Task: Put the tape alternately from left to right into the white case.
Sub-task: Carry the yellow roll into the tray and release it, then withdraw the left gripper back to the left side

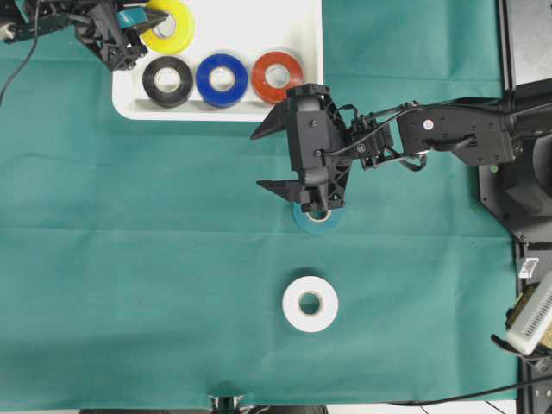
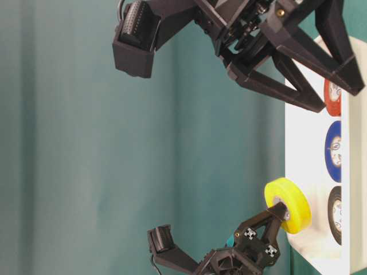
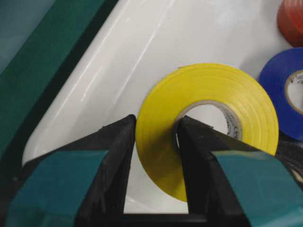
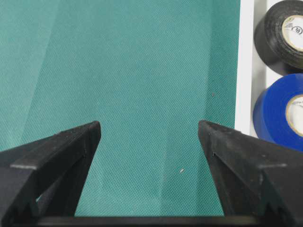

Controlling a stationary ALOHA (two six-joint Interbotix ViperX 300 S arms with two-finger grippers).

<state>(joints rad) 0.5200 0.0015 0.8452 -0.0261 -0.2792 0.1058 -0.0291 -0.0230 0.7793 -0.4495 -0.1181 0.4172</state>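
The left tool (image 3: 154, 142) is clamped on the yellow roll (image 3: 208, 127): one finger (image 3: 201, 156) sits inside the core, the other presses the outer face, so the roll's wall is pinched between them. In the table-level view the roll hangs tilted at the tool's tip, over the case (image 1: 259, 26); whether it touches the case floor cannot be told. Beyond that tool's tip, in the same case, lie a black roll (image 1: 168, 81), a blue roll (image 1: 222, 79) and a red roll (image 1: 277, 77) in a row, side by side and flat.

The right tool (image 1: 274, 159) stands with its jaws spread wide and grips nothing; its wrist view shows only green cloth (image 4: 142, 94) between the fingers. The case's near rim lies just beside one fingertip, with the black and blue rolls past it. Directly under this tool's body a teal roll (image 1: 315, 217) lies on the counter (image 1: 129, 285), mostly hidden. A white roll (image 1: 310, 304) lies flat on the cloth, well apart from both tools and near the teal one.
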